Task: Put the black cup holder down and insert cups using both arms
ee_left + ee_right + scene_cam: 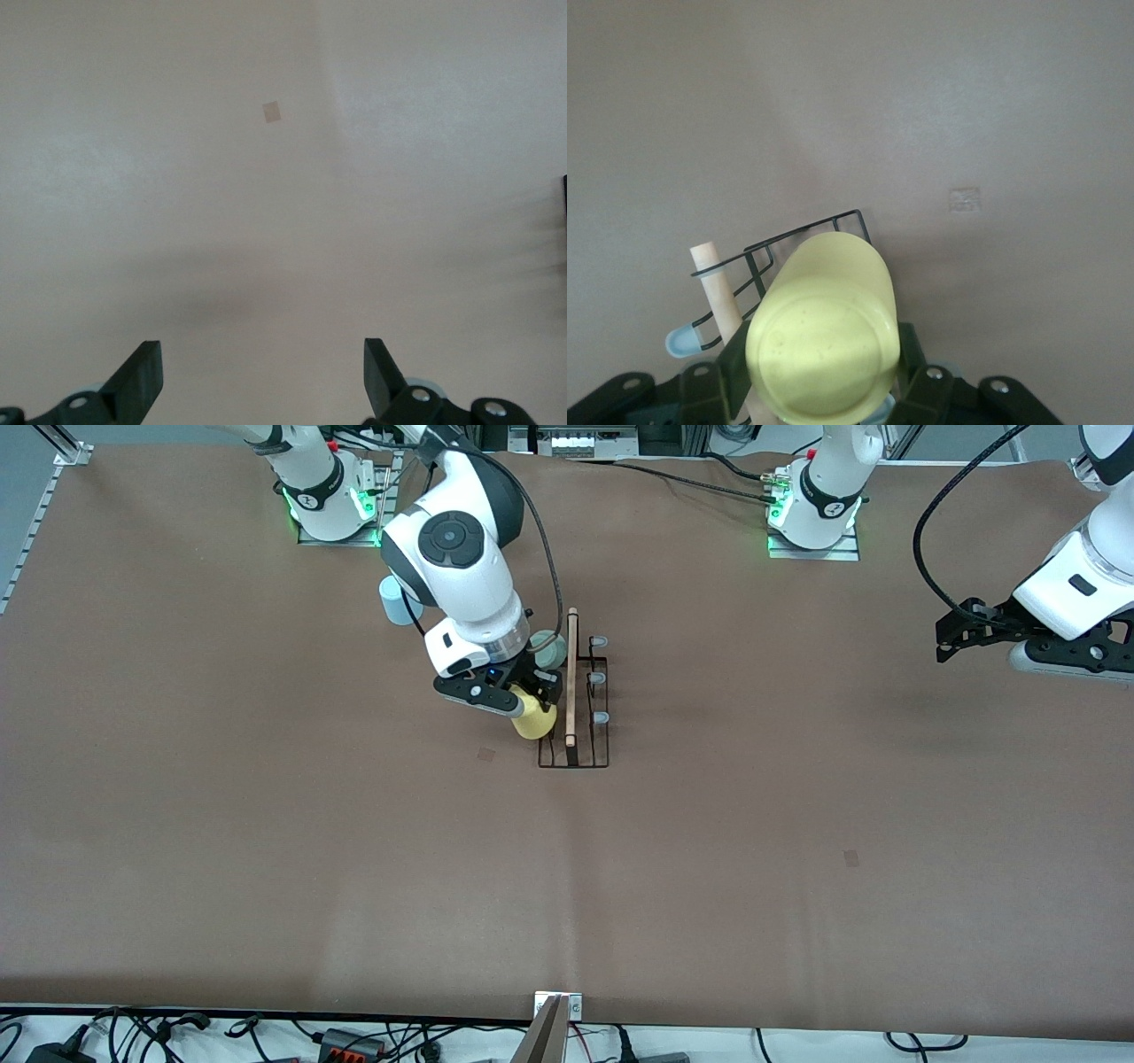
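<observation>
Black wire cup holder [585, 717] with wooden top rod, mid-table: we note our right gripper [523, 695] clasping a yellow plastic cup [534, 722] just beside its pegs, left gripper [263, 376] parted, waiting well apart.

Right end effector [523, 691] and its wrist cover the pegs on that side of the black cup holder [574, 717]; we count only three grey tips. Pale green cup [549, 650] partly hidden, light blue cup [395, 600] half hidden by the arm. Left arm cut off at the front view's edge.
</observation>
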Action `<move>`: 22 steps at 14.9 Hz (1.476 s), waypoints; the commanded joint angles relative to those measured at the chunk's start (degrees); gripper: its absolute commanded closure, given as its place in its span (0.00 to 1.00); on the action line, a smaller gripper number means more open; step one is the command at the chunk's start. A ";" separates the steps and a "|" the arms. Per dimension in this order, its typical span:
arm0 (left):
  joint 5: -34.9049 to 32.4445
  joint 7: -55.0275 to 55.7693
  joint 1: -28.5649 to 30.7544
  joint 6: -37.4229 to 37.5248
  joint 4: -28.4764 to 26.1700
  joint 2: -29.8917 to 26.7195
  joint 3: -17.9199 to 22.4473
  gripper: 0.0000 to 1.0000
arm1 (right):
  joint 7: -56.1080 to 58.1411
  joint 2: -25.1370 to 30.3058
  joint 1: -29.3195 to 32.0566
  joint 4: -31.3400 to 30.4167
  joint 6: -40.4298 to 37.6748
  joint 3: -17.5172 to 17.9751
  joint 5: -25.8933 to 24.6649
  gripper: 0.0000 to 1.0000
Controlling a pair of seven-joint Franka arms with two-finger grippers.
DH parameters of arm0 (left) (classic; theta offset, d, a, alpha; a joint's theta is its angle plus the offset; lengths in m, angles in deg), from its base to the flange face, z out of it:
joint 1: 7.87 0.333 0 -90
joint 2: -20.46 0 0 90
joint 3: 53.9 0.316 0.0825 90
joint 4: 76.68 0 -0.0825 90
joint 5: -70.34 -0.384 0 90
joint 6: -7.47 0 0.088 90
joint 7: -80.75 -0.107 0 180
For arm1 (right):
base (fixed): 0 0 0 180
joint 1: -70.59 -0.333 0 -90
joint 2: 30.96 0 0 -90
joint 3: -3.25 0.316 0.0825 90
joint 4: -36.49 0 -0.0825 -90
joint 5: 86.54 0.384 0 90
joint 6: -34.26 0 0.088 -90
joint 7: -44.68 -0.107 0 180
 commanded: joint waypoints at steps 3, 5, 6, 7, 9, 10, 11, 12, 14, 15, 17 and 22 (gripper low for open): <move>1.32 -0.63 0.05 1.25 1.71 0.77 0.07 0.00 | -0.89 -1.04 -0.84 0.92 0.02 -0.09 -1.08 0.78; 1.32 -0.63 0.05 1.16 1.71 0.85 0.07 0.00 | -0.89 -1.04 -0.76 0.74 0.11 -0.09 -0.99 0.52; 1.32 -0.63 0.05 1.25 1.71 0.85 0.07 0.00 | -0.89 -1.22 -0.76 0.83 0.11 -0.09 -0.99 0.30; 1.32 -0.54 0.05 1.16 1.71 0.85 0.07 0.00 | -0.89 -1.31 -0.84 0.83 0.11 0.00 -0.99 0.13; 1.32 -0.54 0.05 1.25 1.71 0.85 0.07 0.00 | -0.45 -1.31 -0.76 0.83 0.02 -0.09 -0.82 0.00; 1.32 -0.63 0.05 1.16 1.71 0.85 0.07 0.00 | -0.10 -1.22 -0.41 0.83 0.02 -0.09 -0.90 0.00; 1.32 -0.63 0.05 1.25 1.71 0.85 0.07 0.00 | 0.08 -1.13 -0.06 1.00 0.02 -0.17 -0.82 0.00; 1.32 -0.63 0.05 1.25 1.71 0.85 0.07 0.00 | 0.69 -0.96 0.21 1.26 0.02 -0.26 -0.56 0.00; 1.32 -0.54 0.05 1.16 1.71 0.85 0.07 0.00 | 2.01 0.00 1.00 1.35 -0.15 -0.53 -0.20 0.00; 1.32 -0.54 0.05 1.25 1.71 0.85 0.07 0.00 | 2.89 1.23 2.05 1.35 -0.42 -0.53 -0.03 0.00; 1.32 -0.54 0.05 1.25 1.71 0.77 0.07 0.00 | 6.04 5.26 4.86 0.57 -3.21 -0.53 0.06 0.00; 1.32 -0.63 0.14 1.25 1.71 0.85 0.07 0.00 | 12.29 16.25 16.27 -0.31 -16.74 -0.53 0.32 0.00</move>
